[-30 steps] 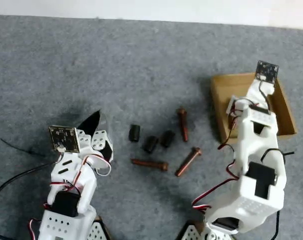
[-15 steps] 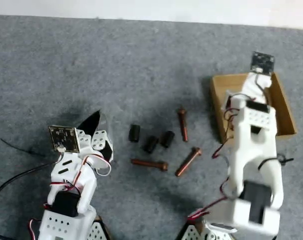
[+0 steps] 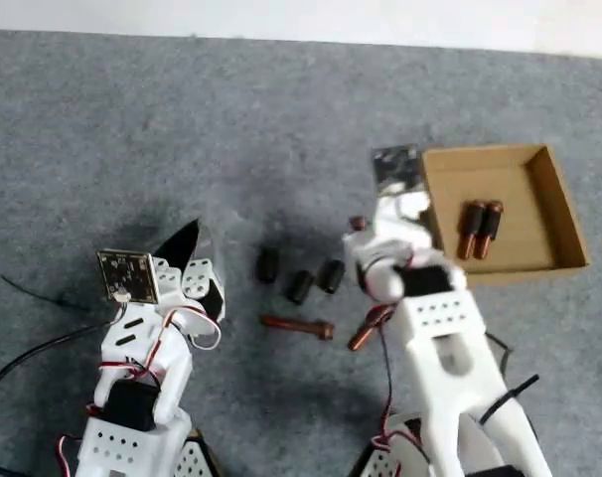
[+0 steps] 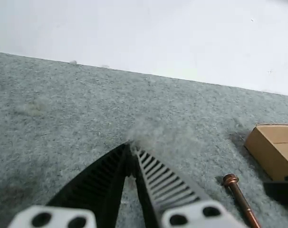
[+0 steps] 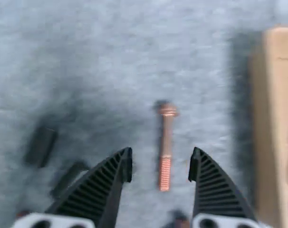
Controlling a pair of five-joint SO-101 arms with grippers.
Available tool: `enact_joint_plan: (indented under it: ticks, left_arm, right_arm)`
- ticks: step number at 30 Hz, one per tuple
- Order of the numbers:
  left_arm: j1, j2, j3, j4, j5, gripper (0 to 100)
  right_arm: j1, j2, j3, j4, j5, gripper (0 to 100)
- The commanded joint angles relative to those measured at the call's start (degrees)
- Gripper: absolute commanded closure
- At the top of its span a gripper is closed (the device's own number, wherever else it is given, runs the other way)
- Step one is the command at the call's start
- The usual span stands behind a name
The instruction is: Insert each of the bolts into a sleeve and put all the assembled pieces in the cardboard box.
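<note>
Three black sleeves (image 3: 267, 263), (image 3: 299, 286), (image 3: 331, 275) lie mid-table. One copper bolt (image 3: 296, 325) rests in front of them, and another (image 3: 364, 335) is half covered by my right arm (image 3: 410, 288). My right gripper (image 5: 160, 159) stands open just above a third bolt (image 5: 165, 147), which lies lengthwise between its fingers. The cardboard box (image 3: 525, 189) at the right holds two assembled pieces (image 3: 478, 229). My left gripper (image 3: 190, 237) is shut with nothing in it, left of the sleeves; its tips (image 4: 131, 151) meet over bare carpet.
Grey carpet covers the table, and a white wall runs along the far edge. The box's side (image 5: 277, 118) is close beside the right gripper. Two sleeves (image 5: 41, 145), (image 5: 68, 178) lie on its other side. A black cable (image 3: 28, 293) trails at the left.
My right arm has swung from over the box leftward to the bolt near the sleeves, uncovering two assembled pieces in the box. The left arm has stayed still.
</note>
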Motion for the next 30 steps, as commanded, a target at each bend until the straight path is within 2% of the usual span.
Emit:
enact_joint_plan:
  ticks: [1,8,15,25,30]
  left_arm:
    - [-0.4,-0.2,1.1,0.0,-0.6,99]
    - [-0.4,-0.2,1.1,0.0,-0.6,99]
    - [-0.4,-0.2,1.1,0.0,-0.6,99]
    - [-0.4,-0.2,1.1,0.0,-0.6,99]
    - [-0.4,-0.2,1.1,0.0,-0.6,99]
  right_arm:
    - [-3.4,-2.5,0.1,0.1,-6.1,82.1]
    - [-7.2,3.9,-0.2,0.1,-8.0,82.1]
    - [-7.2,13.1,-2.6,-0.2,-8.0,82.1]
    - [-7.3,14.4,-2.6,-0.4,-8.0,82.1]
    - [-7.3,15.1,-0.9,-5.5,-8.1,82.1]
